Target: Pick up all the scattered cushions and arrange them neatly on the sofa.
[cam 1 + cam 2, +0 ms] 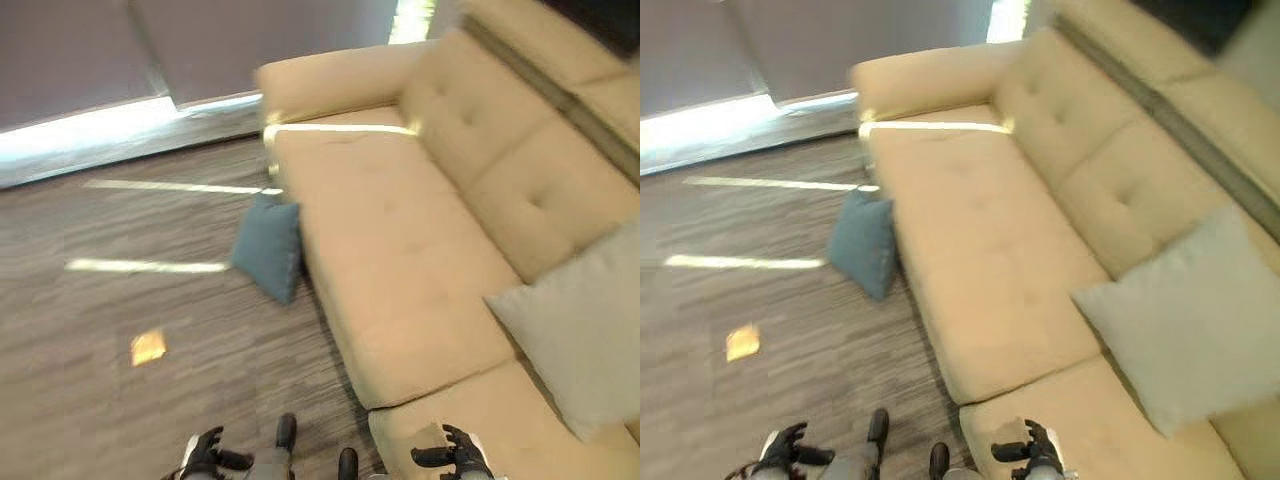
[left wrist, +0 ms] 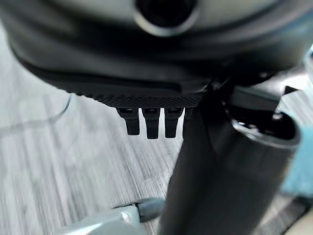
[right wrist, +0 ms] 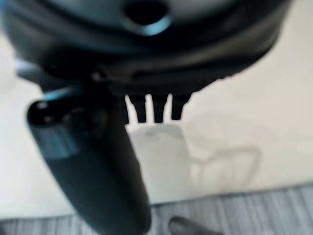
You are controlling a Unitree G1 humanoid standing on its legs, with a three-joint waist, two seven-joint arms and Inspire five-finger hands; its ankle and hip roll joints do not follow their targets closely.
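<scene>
Leaning on the sofa (image 1: 400, 250), blue cushion (image 1: 268, 248) (floor); both hands (image 1: 205, 455) (image 1: 455, 455) relaxed, empty.

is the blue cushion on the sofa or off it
Off it: the blue cushion stands on the wooden floor, leaning against the front of the beige sofa.

Both eye views look down from the head onto the same sofa (image 1: 400, 250) and floor (image 1: 120, 320). Each wrist view looks very closely along its own hand.
</scene>
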